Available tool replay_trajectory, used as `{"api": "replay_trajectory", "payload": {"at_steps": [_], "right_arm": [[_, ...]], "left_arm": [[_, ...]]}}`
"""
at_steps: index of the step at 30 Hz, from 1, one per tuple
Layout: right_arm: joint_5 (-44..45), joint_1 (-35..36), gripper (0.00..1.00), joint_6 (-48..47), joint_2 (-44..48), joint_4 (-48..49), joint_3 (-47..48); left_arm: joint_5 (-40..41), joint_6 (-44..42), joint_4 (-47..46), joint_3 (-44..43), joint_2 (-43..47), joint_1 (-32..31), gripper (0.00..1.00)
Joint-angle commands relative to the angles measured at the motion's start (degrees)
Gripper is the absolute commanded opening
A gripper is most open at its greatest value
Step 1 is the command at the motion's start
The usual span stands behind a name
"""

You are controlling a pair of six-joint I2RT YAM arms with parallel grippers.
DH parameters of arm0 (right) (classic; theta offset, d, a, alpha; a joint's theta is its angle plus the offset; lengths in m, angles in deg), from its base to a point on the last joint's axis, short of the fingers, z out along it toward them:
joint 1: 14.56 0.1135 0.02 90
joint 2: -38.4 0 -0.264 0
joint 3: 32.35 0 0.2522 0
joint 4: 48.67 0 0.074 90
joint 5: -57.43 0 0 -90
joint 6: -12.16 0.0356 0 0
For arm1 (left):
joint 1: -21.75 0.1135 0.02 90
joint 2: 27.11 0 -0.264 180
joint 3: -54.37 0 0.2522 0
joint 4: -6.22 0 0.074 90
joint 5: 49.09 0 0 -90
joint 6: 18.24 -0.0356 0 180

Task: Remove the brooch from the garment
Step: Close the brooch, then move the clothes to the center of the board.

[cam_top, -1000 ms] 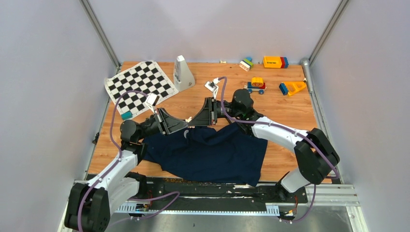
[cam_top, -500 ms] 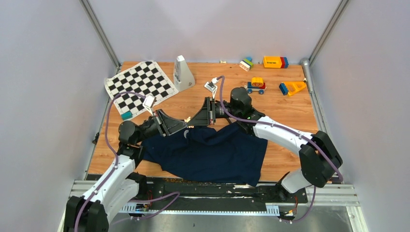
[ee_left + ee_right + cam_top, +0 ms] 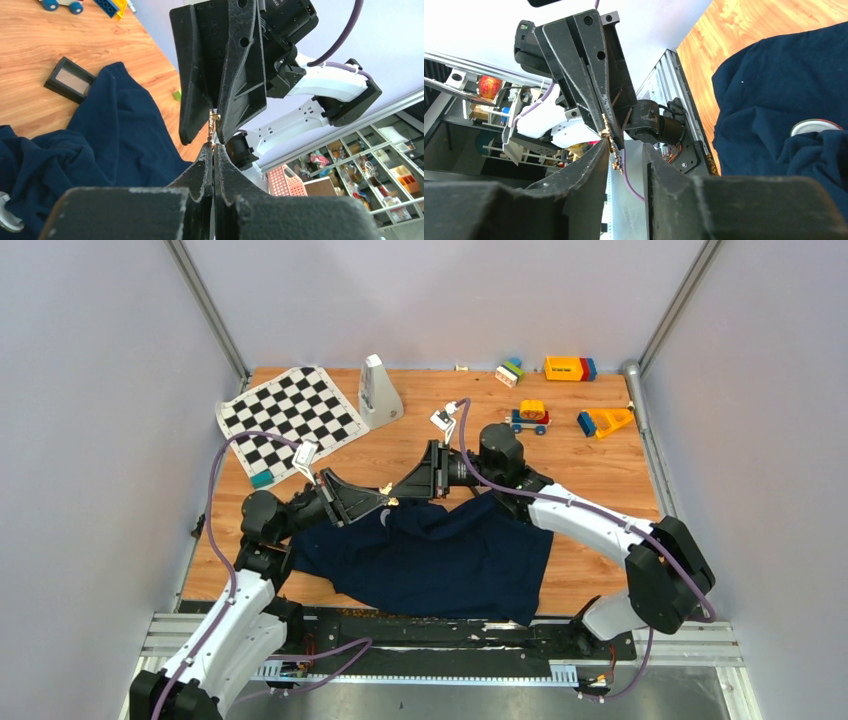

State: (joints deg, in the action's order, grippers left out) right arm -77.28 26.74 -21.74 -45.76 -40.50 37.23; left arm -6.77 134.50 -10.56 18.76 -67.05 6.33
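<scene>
Left fingers (image 3: 199, 172) are pressed tight together, pinching the small gold brooch (image 3: 214, 127) right at their tips. The right fingers (image 3: 586, 172) come in from the opposite side, tip to tip with the left pair. They stand apart, a clear gap showing between them. In the right wrist view the brooch dangles in that gap, just beside one finger; I cannot tell whether it touches it.

The brooch is up in the air, clear of the cloth, just above the far left edge of the garment (image 3: 440, 560). That navy garment lies rumpled across the near middle of the wooden counter (image 3: 590, 455), beneath both arms.

Over on the far left lies a black-and-white chequered mat (image 3: 290, 420), with a pale pyramid-shaped object (image 3: 378, 390) standing just to its right. Far right, well apart from the action, sit a toy car (image 3: 528, 417) and a few coloured blocks (image 3: 569, 368).
</scene>
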Motion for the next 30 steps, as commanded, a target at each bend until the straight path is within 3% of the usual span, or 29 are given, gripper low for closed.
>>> {"api": "replay_trajectory", "payload": {"at_steps": [1, 6, 10, 13, 16, 23, 30], "right_arm": [[4.54, -1.40, 0.36, -0.66, 1.69, 0.37, -1.49], [1.16, -1.40, 0.68, -2.11, 2.80, 3.88, -2.65], [0.94, -1.40, 0.79, -4.50, 5.81, 4.95, -4.19], [1.86, -1.69, 0.80, -6.68, 7.77, 2.20, -4.37], [6.06, -2.33, 0.79, -10.40, 9.28, -7.43, -2.96], [20.35, -6.41, 0.75, -17.20, 15.62, -26.33, -5.39], [37.82, -14.08, 0.75, -20.04, 21.29, -37.08, -11.59]], "left_arm": [[-1.66, -2.59, -1.18, -3.20, 1.58, -0.49, 0.00], [-1.70, -3.36, 0.07, -3.18, 1.02, -0.49, 0.00], [-1.51, -4.23, 1.68, -3.21, 0.54, -0.49, 0.00], [-1.37, -4.83, 2.94, -3.20, 0.14, -0.56, 0.00], [-0.85, -7.38, 6.52, -3.77, -0.20, -0.88, 0.00], [7.71, -19.24, 22.63, -7.00, -2.23, -8.18, 0.00], [13.46, -22.58, 19.75, -5.47, -15.66, -14.73, 0.00]]}}
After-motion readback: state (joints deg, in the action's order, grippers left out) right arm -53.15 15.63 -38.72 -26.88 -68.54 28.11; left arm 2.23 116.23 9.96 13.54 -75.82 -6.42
